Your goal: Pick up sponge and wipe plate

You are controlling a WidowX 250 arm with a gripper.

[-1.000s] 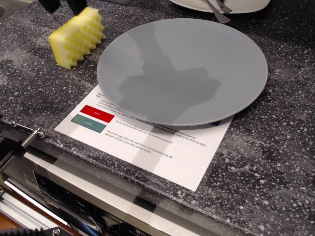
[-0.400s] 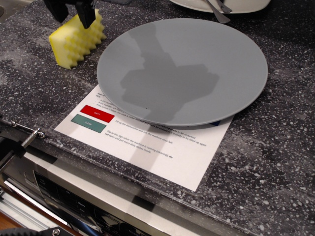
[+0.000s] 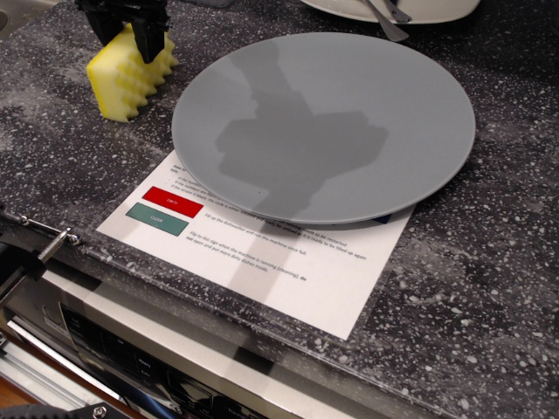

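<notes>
Speckled dark countertop (image 3: 489,288): at ten o'clock of the grey plate (image 3: 324,122), my pincer (image 3: 128,37) straddles the yellow sponge (image 3: 127,74), fingers open around its far end; foam looks light, squashy, best pinched across its flat sides.

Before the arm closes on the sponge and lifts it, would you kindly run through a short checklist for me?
1. Gripper is down over the sponge: ok.
2. One of the fingers lies against the sponge's ridged side, another at its far side: ok.
3. Firm grip on the sponge: cannot tell, the contact is hidden.
4. Plate surface is bare for wiping: ok.
5. Plate sits flat on the paper sheet: ok.
6. White dish with its utensil is apart from the plate: ok.
</notes>
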